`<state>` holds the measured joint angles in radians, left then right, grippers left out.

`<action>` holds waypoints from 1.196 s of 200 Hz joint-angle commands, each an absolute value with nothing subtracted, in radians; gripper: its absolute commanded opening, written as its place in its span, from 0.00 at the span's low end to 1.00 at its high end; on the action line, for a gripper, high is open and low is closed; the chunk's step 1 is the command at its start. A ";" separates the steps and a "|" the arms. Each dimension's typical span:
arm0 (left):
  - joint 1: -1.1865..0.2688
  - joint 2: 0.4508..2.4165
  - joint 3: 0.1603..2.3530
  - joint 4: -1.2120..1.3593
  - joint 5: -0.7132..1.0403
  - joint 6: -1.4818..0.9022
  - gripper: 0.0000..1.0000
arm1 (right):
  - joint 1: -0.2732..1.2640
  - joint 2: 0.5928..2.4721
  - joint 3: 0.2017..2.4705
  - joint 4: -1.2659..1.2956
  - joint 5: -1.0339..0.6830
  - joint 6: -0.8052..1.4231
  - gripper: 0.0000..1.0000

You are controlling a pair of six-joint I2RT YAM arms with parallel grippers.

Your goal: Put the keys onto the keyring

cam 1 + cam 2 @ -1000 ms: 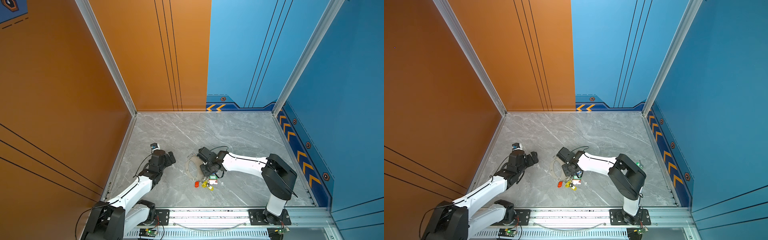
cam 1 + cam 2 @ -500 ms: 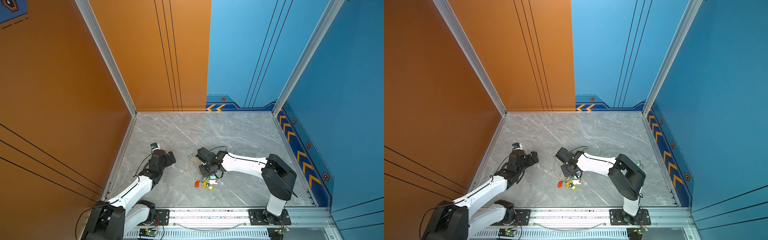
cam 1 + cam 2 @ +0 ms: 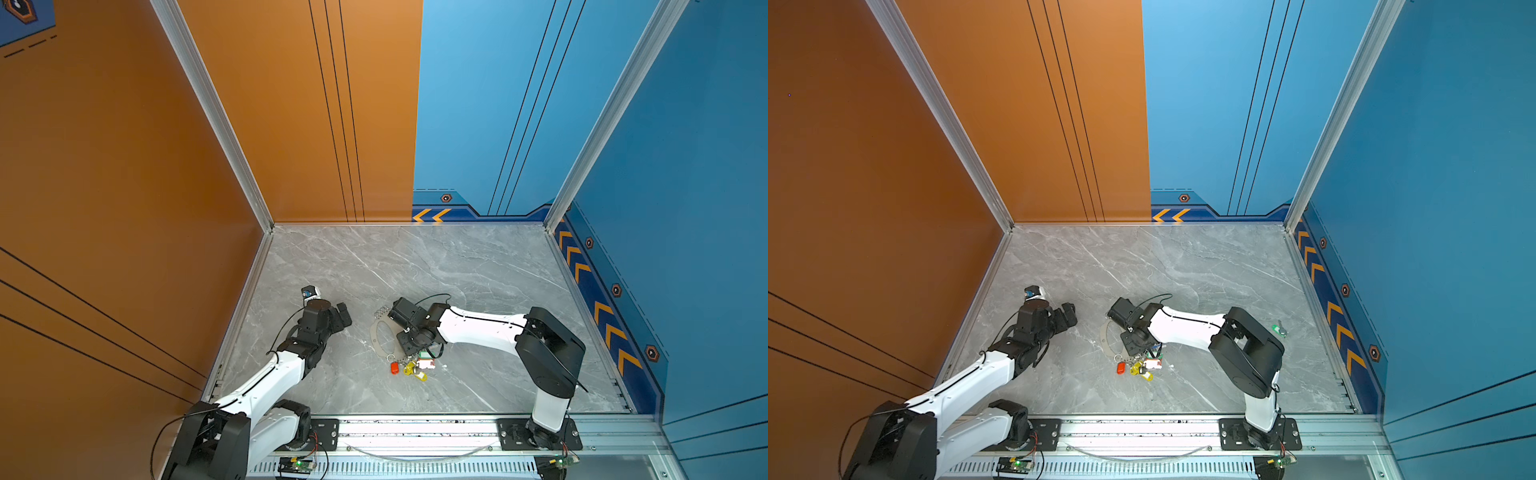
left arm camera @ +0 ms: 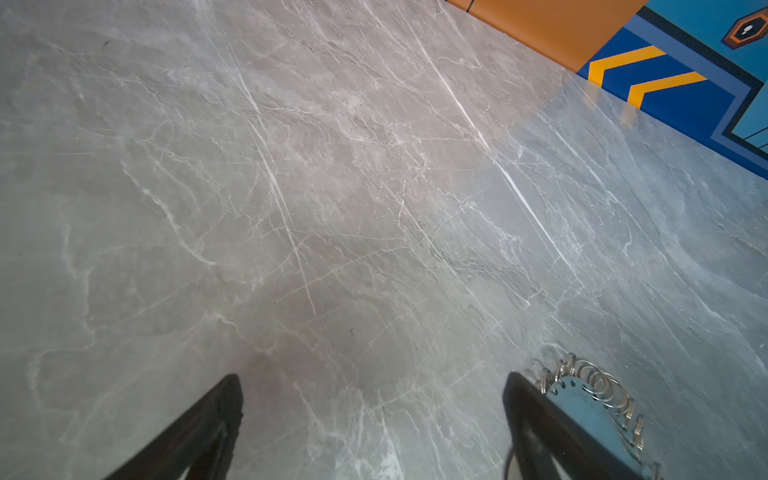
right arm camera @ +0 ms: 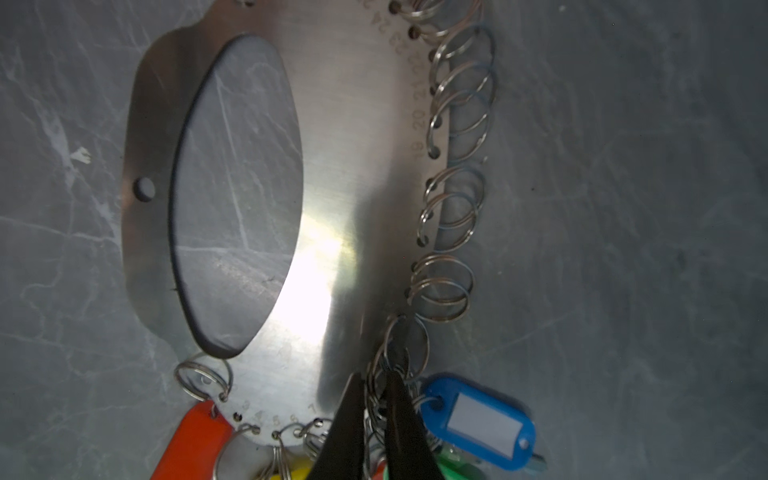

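While the right arm reaches low across the grey marble table [image 3: 457,266], the left arm lies off to the side. The left gripper [image 4: 372,376] is spread fully wide and has nothing in it. In the left wrist view one finger sits just beside the keyring's tagless end.

Keyring [image 5: 345,166]: a flat metal oval with a long cut-out, lying flat on the table between the two grippers, mostly under the right one in both top views.

Keys [image 3: 409,368]: tags are fanned off the plate's end nearest the front rail. The orange tag [image 5: 191,440] is at one side and the blue tag [image 5: 478,419] at the other, with yellow and green partly hidden between them. One green key [image 3: 1278,330] lies alone, well apart, out past the right arm's elbow.

Right gripper [image 5: 372,374]: fingertips drawn nearly together, closing on a bunch of split rings [image 5: 444,286] at the plate's edge, touching the blue tag's ring.

Judgement:
- The step looks like working one edge ring, with the green key yet to be fetched.
- Thin wire slips easily, and a pinch on several rings at once may drag the whole plate.
- It would be better to hold a single ring and keep the pull low and along the table.
- The idle left gripper could press down the tagless end near the small hole so the plate cannot skate or tip.
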<state>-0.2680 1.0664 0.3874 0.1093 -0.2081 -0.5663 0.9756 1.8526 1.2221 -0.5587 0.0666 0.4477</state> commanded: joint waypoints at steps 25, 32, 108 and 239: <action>-0.258 1.068 0.412 0.113 -0.192 -0.569 0.98 | 0.986 1.887 1.264 -0.625 0.146 0.431 0.16; -0.259 1.068 0.412 0.114 -0.193 -0.569 0.98 | 0.986 1.890 1.265 -0.628 0.149 0.430 0.16; -0.259 1.066 0.412 0.114 -0.191 -0.569 0.98 | 0.999 1.912 1.295 -0.653 0.204 0.418 0.21; -0.256 1.073 0.415 0.113 -0.184 -0.568 0.98 | 0.998 1.836 1.303 -0.662 0.229 0.388 0.03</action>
<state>-0.2665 1.0664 0.3874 0.1093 -0.2043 -0.5663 0.9958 1.8942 1.2869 -0.6224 0.1967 0.4137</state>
